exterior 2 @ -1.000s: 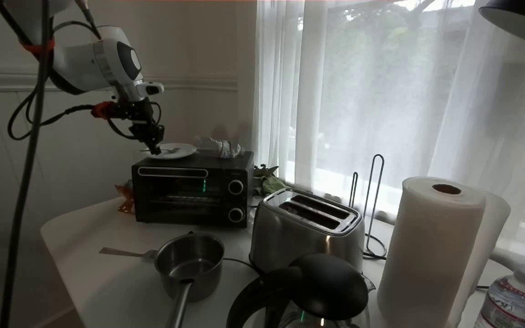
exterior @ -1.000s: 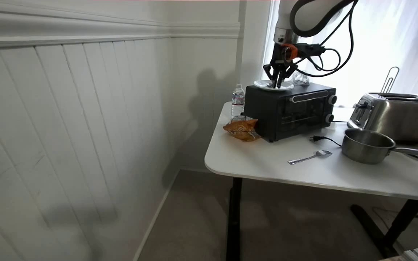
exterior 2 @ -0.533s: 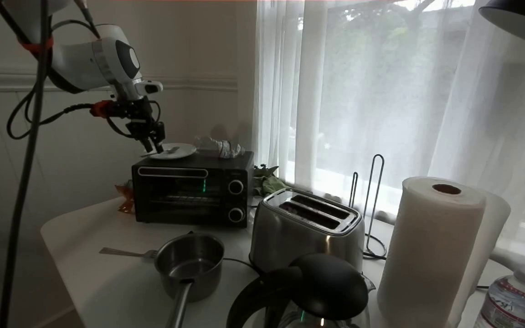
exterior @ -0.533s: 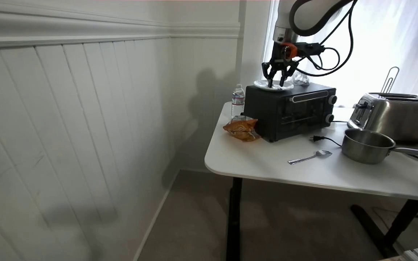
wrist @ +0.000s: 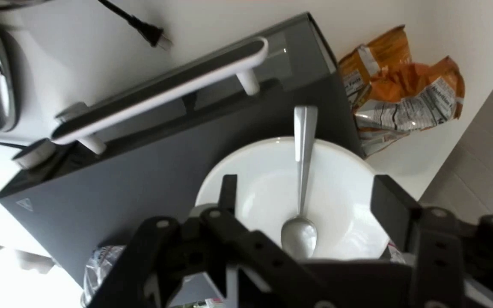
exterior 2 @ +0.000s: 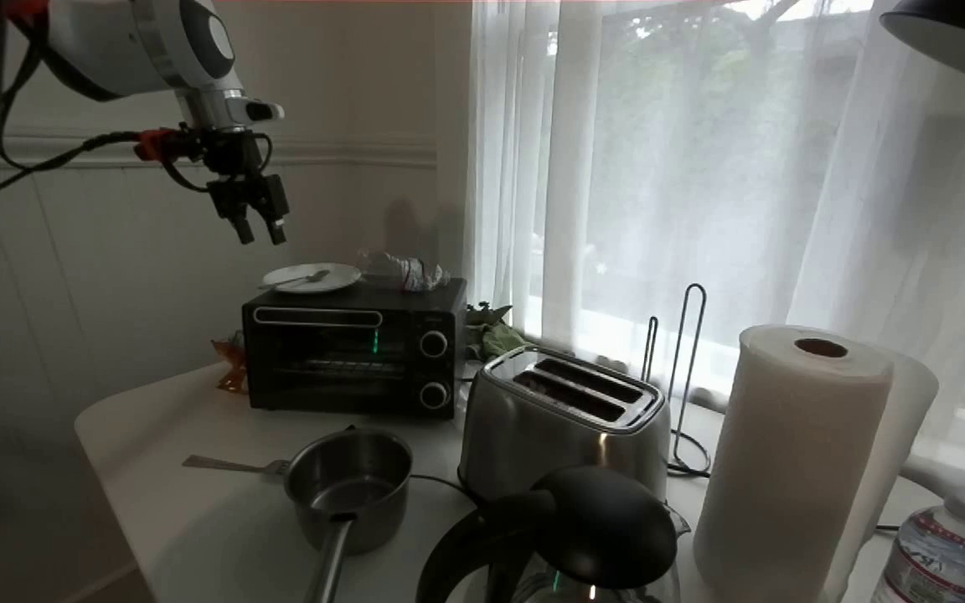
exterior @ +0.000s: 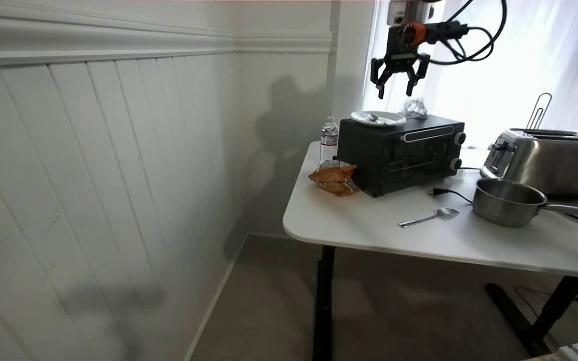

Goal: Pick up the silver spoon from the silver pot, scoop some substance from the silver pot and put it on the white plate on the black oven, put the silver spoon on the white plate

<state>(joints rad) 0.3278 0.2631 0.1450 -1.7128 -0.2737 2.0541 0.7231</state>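
My gripper (exterior: 395, 93) hangs in the air above the white plate (exterior: 394, 119), its two fingers apart with nothing between them. In the wrist view the silver spoon (wrist: 302, 184) lies on the plate, bowl on the white surface and handle reaching past the rim. The plate rests on top of the black oven (exterior 2: 432, 368). On the table in front of the oven stands the silver pot (exterior: 499, 208), its long handle pointing away from the oven. The substance is out of view; the visible inside of the pot looks bare.
A crumpled clear plastic item (exterior 2: 414, 274) sits on the oven beside the plate. An orange snack bag (exterior: 336, 179) and a water bottle (exterior: 329, 140) stand by the oven's side. A fork (exterior: 444, 212) lies near the pot. The silver toaster (exterior 2: 566, 427) is close by.
The gripper's fingers have spread and let go of the spoon, which stays on the plate. The arm has then risen well above the plate.
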